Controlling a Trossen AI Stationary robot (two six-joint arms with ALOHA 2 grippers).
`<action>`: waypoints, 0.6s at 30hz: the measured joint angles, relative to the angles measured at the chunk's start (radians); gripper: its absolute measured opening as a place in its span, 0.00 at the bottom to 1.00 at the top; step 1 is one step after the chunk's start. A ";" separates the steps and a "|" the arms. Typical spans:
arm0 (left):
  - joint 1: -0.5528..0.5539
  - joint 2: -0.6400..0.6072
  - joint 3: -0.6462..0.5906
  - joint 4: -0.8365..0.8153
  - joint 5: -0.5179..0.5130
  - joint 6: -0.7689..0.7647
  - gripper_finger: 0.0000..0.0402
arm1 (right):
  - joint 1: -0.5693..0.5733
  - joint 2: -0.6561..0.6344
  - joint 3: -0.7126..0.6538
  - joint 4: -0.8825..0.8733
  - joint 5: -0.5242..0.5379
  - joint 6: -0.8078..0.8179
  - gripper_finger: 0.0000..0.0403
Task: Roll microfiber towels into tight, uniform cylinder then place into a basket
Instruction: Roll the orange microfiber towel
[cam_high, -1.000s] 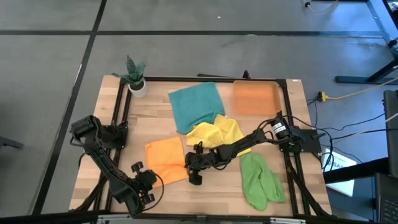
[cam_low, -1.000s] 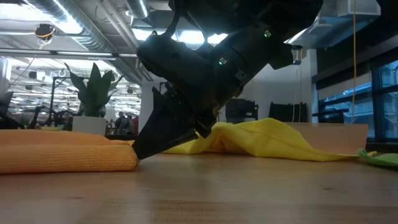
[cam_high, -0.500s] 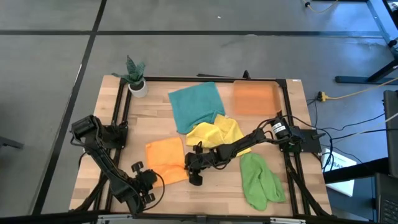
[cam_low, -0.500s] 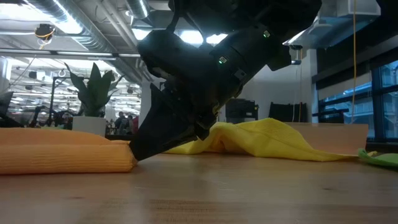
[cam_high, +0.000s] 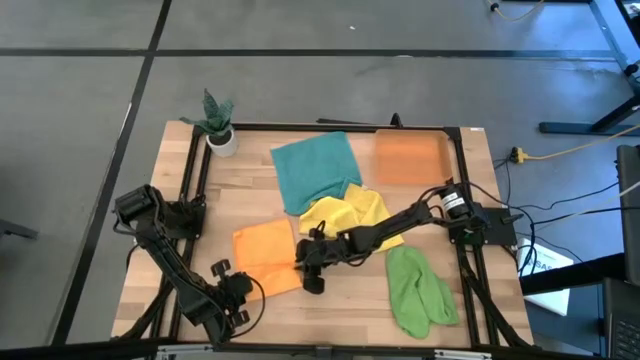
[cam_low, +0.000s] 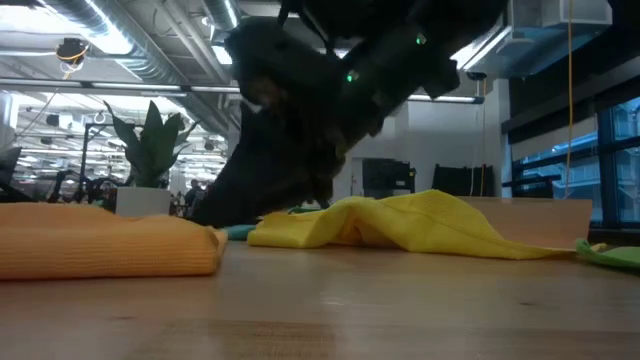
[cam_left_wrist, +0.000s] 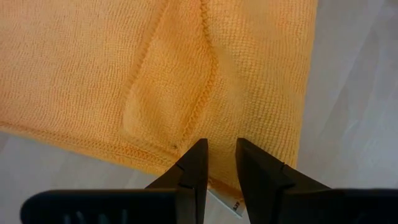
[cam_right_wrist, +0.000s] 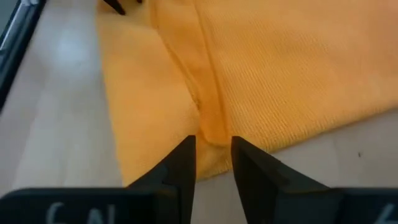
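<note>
Presently the right gripper (cam_high: 306, 270) sits at the orange towel's (cam_high: 266, 254) inner edge mid-table, fingers (cam_right_wrist: 180, 163) parted, gripping nothing. Left gripper (cam_high: 232, 294) waits at its near corner, jaws slightly apart, empty. Advice: pinch the folded hem squarely, keep edges aligned so the roll starts tight.

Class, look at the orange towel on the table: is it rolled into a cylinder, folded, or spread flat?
Folded, not rolled. The orange towel lies flat on the table; both wrist views show a doubled layer with a seam.
</note>
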 joint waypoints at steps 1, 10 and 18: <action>0.000 0.000 0.000 -0.001 0.000 -0.002 0.19 | 0.000 -0.008 0.000 0.001 0.000 -0.012 0.25; 0.013 0.000 0.000 -0.004 0.000 -0.004 0.19 | 0.101 -0.046 0.001 0.006 -0.006 -0.410 0.25; 0.033 0.000 0.000 -0.004 0.013 -0.004 0.19 | 0.147 0.017 0.001 0.047 0.069 -0.630 0.25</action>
